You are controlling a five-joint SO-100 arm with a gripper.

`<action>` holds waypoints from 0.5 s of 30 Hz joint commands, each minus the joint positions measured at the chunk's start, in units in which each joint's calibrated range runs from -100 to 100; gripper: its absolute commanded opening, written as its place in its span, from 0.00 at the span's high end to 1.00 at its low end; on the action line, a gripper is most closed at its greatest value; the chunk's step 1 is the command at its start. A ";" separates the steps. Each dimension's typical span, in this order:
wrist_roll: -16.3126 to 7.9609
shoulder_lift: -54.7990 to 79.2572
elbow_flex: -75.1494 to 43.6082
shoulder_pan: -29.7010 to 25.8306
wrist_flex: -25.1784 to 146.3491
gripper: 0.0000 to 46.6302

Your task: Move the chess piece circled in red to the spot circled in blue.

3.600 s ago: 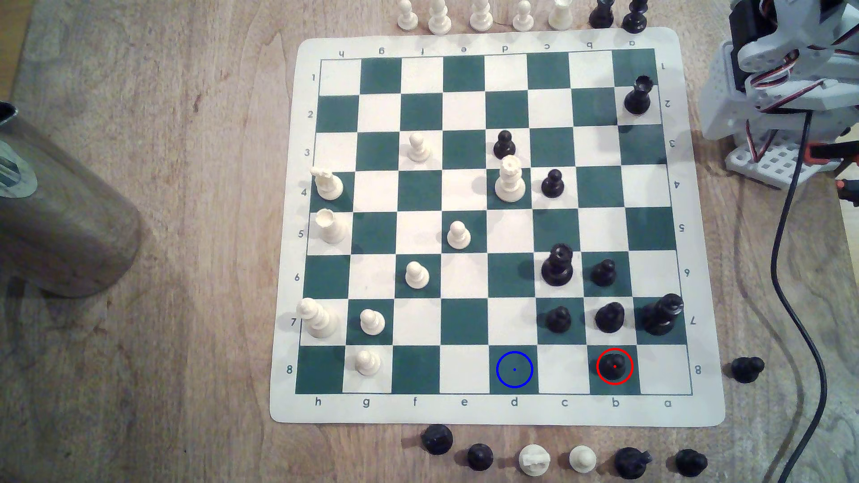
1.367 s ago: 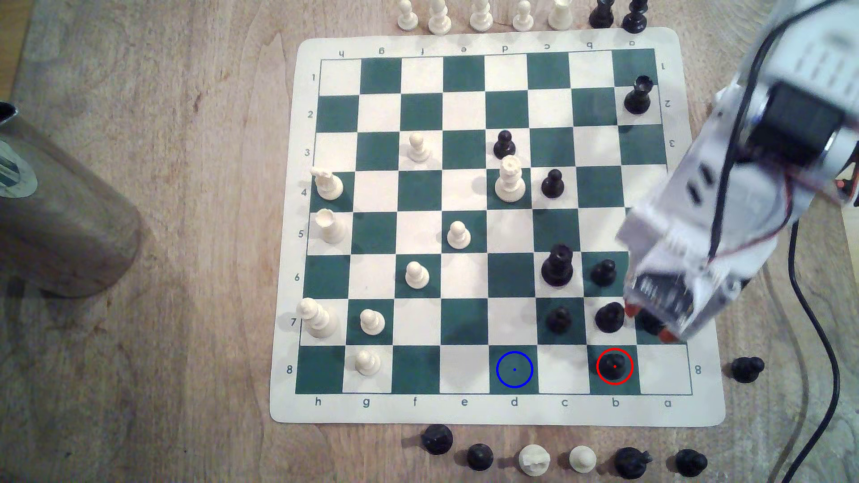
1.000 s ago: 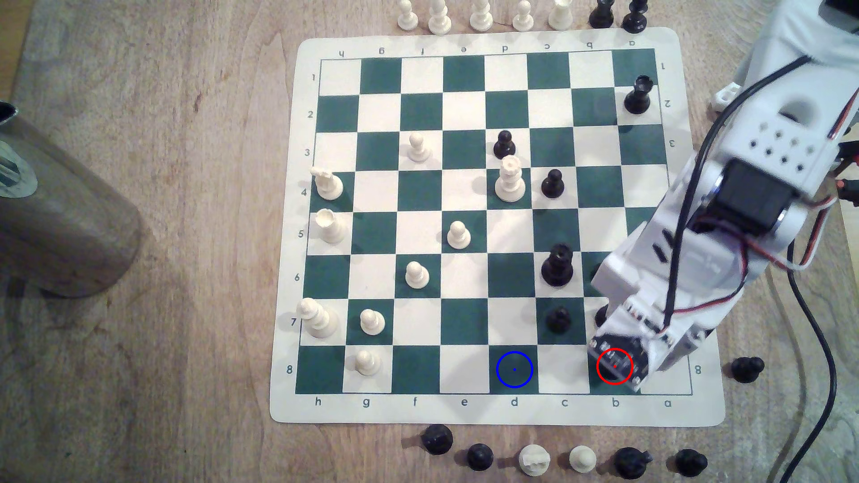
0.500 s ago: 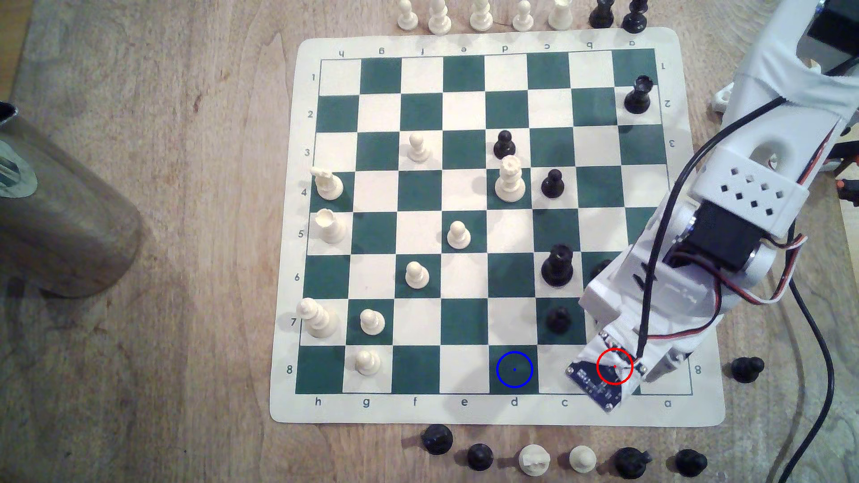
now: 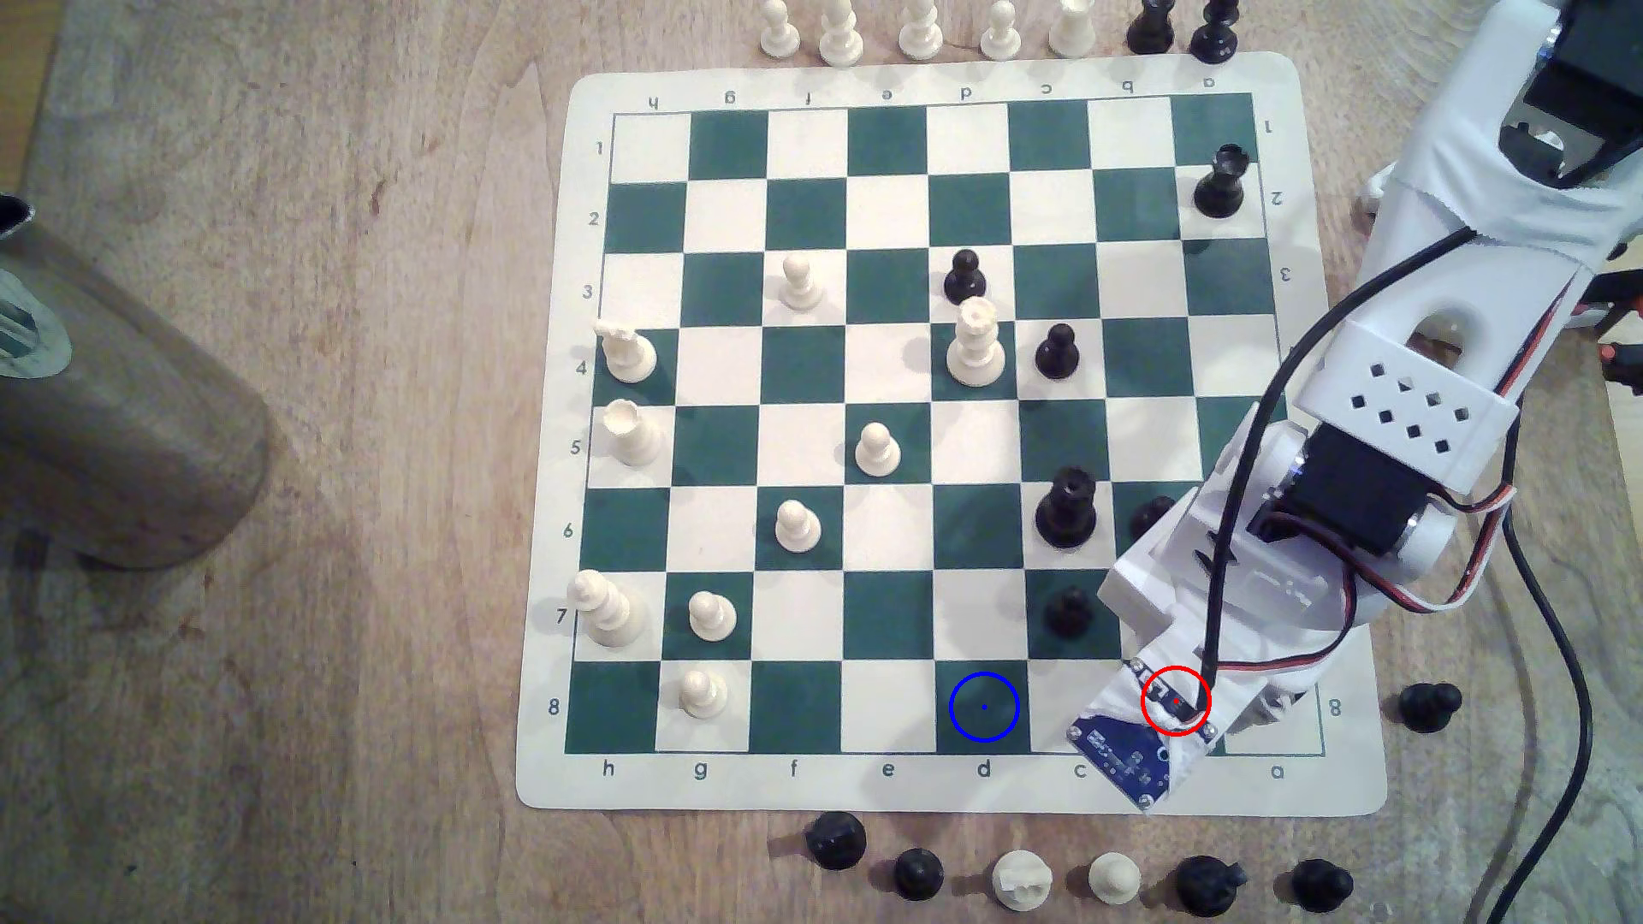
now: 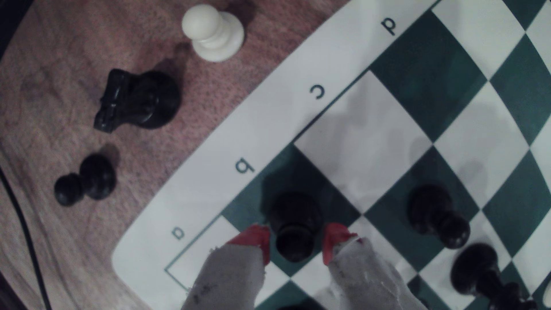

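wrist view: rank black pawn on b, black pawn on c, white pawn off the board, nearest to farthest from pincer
1. Black pawn on b, between the tips of the pincer.
2. Black pawn on c, one dark square over.
3. White pawn, off the board on the wood.

Green-and-white chess mat (image 5: 551, 426) flat on wooden desk (image 5: 356, 444). Cream queen (image 5: 975, 354) mid-board, black pawn (image 5: 1057, 352) just beside it. Row of cream pieces (image 5: 920, 31) past mat's far edge. Mixed captured pieces (image 5: 1022, 880) along near edge. Metal cylinder (image 5: 116, 418) standing near desk's left edge, exterior view.
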 commanded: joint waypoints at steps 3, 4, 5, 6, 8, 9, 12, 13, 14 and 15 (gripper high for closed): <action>-0.44 -0.36 -5.95 0.12 -0.92 0.79; -0.44 -0.28 -6.13 0.12 -0.92 0.79; -0.44 -0.19 -6.13 0.12 -0.92 0.79; -0.44 -0.02 -6.23 0.12 -0.92 0.79; -0.44 0.15 -6.23 0.12 -0.92 0.80; -0.44 0.15 -6.23 0.12 -0.92 0.80; -0.44 0.23 -6.13 0.12 -0.92 0.80; -0.44 0.23 -6.04 0.12 -0.92 0.80; -0.44 0.32 -5.95 0.05 -0.92 0.80; -0.44 0.32 -5.95 -0.03 -0.92 0.80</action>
